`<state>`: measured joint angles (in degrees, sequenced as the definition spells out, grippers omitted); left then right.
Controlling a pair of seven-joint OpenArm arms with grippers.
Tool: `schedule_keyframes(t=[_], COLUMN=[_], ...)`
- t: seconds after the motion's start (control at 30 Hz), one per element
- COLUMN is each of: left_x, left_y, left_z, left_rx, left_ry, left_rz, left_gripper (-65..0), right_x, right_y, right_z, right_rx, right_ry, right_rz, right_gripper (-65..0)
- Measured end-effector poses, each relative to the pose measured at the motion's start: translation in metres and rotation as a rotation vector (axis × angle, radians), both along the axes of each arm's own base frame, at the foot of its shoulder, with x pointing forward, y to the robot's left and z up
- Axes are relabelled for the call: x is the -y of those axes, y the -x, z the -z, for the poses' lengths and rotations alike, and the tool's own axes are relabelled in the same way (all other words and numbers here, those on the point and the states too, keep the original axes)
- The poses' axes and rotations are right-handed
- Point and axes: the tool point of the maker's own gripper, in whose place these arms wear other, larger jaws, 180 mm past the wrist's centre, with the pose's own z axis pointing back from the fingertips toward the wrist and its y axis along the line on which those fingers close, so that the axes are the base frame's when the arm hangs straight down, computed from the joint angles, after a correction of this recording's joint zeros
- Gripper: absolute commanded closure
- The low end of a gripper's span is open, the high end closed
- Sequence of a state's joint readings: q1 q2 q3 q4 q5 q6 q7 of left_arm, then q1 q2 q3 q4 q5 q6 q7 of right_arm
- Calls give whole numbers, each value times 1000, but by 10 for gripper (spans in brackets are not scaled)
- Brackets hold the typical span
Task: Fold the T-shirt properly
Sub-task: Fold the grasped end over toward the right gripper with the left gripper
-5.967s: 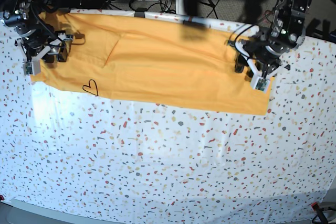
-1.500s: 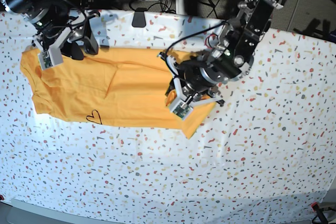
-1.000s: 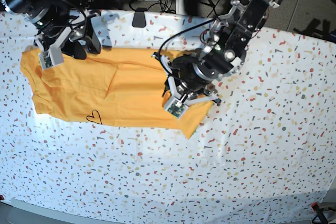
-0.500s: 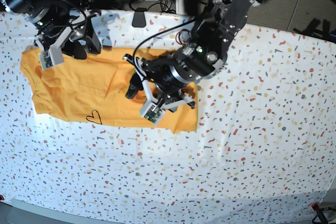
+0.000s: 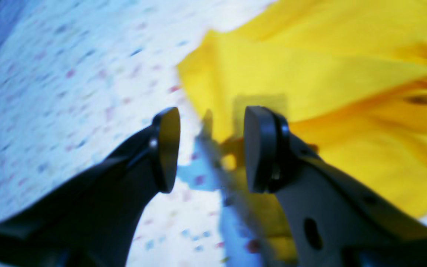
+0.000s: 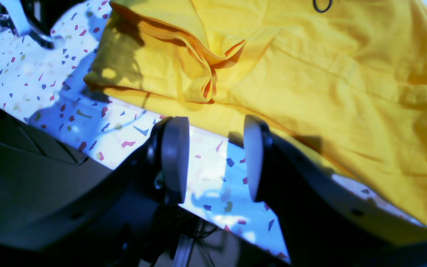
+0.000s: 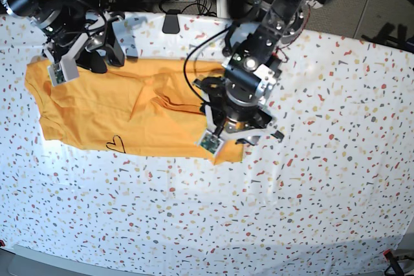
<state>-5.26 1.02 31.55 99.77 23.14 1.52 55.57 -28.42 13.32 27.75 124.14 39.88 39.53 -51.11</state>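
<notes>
No readable text; only a heart outline [image 7: 115, 143] on the T-shirt [image 7: 97, 108]

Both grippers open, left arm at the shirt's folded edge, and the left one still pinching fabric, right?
Not quite. In the left wrist view the left gripper is open with nothing between its fingers; the shirt lies below. The right gripper is open too, and the left arm is at the folded edge.

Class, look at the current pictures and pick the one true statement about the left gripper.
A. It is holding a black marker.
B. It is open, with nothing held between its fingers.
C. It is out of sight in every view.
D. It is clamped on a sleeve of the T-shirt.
B. In the left wrist view the left gripper has its fingers apart with only the tablecloth and an edge of the T-shirt showing through the gap below.
</notes>
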Motion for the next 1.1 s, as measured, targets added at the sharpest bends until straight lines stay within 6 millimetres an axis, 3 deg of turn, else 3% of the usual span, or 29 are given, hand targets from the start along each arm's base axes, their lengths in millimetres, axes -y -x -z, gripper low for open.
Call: schedule_keyframes(t=[0.1,0.23,0.43,0.5,0.73,1.1], left_x=[-24,-38,-36,-35,-1,34], left_y=[-8,-5,8,11,4,-7], left_z=[-6,6,68,78,61,37], left_rx=[65,36,-131,-162,-121,-9], left_ry=[-57,-71,-39,-27,58,150], left_rz=[-86,-96,-109,-113,-92,0], left_gripper=[-266,-264,-264,-264,-264,-264], right_x=[0,0,0,-1,-6,-6], right_y=[-1,-1,-1,-1,-1,-1], right_z=[-1,-1,-1,-1,-5,-5], right_rx=[3,3,2,3,11,11], right_ry=[0,0,0,-8,-44,-44], right_rz=[0,0,0,-2,-10,-11], right_gripper=[-248,-248,-248,-248,-248,-248])
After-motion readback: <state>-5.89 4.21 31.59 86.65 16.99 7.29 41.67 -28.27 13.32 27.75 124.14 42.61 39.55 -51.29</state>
